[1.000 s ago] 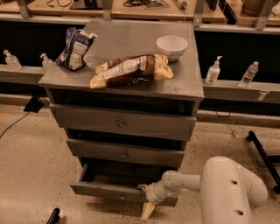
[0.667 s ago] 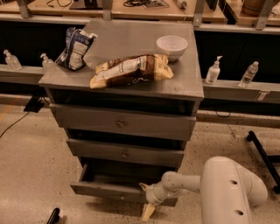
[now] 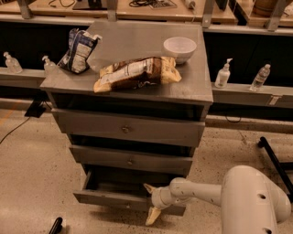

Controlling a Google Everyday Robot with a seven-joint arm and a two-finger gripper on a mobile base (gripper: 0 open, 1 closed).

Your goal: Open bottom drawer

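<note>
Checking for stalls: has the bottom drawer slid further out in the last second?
No; bottom drawer sits as far beyond the middle drawer as before, end effector at its front.

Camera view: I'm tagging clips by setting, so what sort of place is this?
Probably a robotics lab: workbenches behind, pump bottles on a ledge, a chest staged with snacks. The gripper is at the front of the bottom drawer.

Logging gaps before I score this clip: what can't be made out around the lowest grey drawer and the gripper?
Camera view:
- Part of the front of the bottom grey wooden drawer: hidden behind the white two-finger gripper, which sits at the drawer's front with fingers spread.
- Drawer interior: in shadow beneath the grey middle drawer, so contents are unreadable.
- White robot arm: cut off by the bottom edge.
- Print on the brown snack bag: blurred.
</note>
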